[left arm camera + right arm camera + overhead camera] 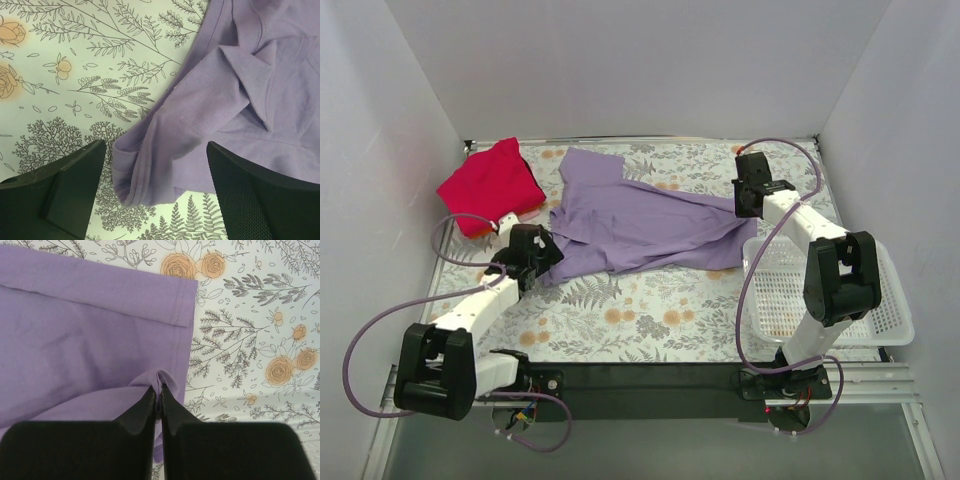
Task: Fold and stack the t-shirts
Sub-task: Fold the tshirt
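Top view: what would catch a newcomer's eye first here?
A lavender t-shirt sprawls crumpled across the flowered table; a red t-shirt sits folded at the far left. The right gripper pinches the lavender one's right edge, while the left gripper stands open over its left end.

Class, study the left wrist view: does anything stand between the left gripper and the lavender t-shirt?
Nothing visible does. The left gripper hangs open, its jaws straddling a rumpled edge of the lavender t-shirt, with only the flowered table cover beside it. The right gripper is pinched shut on the shirt's opposite hem.
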